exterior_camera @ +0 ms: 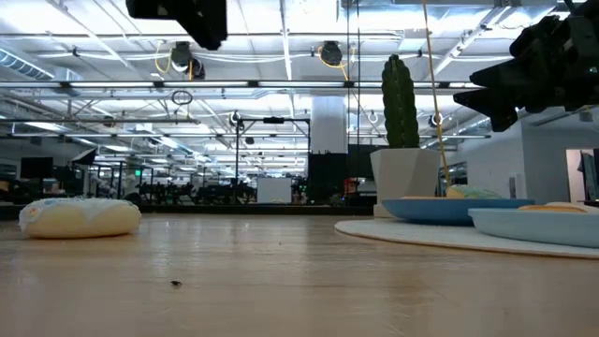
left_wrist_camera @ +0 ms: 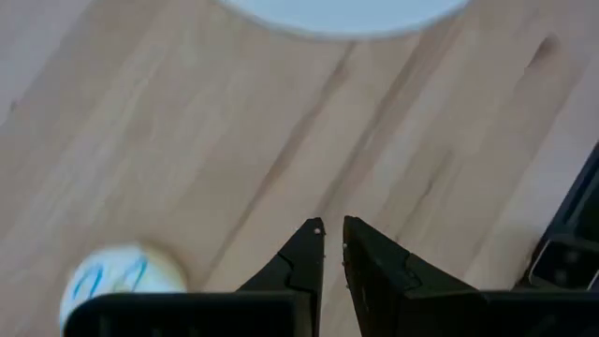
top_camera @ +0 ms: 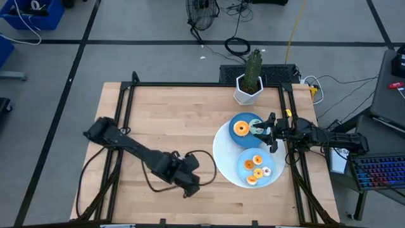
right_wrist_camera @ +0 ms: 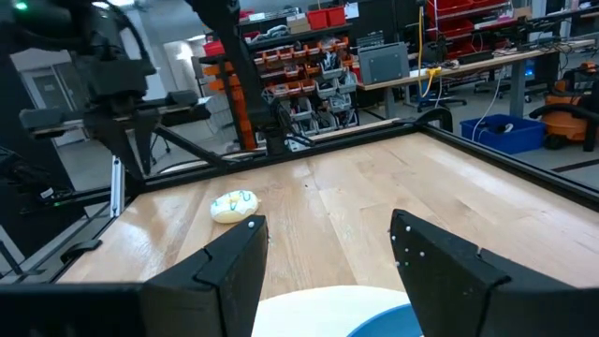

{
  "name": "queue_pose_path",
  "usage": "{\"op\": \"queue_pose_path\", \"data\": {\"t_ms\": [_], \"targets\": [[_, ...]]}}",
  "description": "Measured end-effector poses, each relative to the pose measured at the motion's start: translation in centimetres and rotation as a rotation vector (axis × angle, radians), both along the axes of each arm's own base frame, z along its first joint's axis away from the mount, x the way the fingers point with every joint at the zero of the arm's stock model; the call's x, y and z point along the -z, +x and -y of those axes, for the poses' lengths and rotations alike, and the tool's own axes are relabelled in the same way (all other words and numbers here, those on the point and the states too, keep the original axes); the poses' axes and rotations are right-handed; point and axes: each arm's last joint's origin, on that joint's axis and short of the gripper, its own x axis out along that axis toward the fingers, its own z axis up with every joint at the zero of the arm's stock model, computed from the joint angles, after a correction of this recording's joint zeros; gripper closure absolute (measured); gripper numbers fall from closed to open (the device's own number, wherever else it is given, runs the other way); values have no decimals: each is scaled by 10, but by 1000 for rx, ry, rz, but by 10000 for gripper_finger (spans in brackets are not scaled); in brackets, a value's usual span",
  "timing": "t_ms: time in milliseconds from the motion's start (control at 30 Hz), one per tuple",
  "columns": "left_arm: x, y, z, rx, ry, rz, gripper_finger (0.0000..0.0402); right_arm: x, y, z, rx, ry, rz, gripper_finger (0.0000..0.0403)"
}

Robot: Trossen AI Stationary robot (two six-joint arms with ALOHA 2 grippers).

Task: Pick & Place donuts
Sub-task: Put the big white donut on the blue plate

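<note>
Your right gripper (top_camera: 266, 130) hovers over the blue plate (top_camera: 239, 118) beside the cactus pot (top_camera: 249, 90), fingers spread and empty. Your left gripper (left_wrist_camera: 332, 245) hangs near the white donut (right_wrist_camera: 233, 205), fingers nearly shut, empty, probably poised to collect it.

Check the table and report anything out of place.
One white donut lies alone on the bare wood, far from the others, near the left gripper, whose fingers are shut and empty. The rest sit on the two blue plates by the right gripper. Nothing looks spilled or damaged.
</note>
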Motion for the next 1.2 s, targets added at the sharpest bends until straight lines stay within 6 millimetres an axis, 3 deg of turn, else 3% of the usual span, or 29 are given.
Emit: {"op": "queue_pose_path", "data": {"t_ms": [333,633,933,1200], "targets": [[13,7,2,-24,32,-132,355,0,0,0,0,0,0,190],[14,9,1,-57,47,-105,355,0,0,0,0,0,0,190],[14,9,0,-251,-63,-114,355,0,0,0,0,0,0,190],[15,10,-3,-232,-104,-152,355,0,0,0,0,0,0,190]]}}
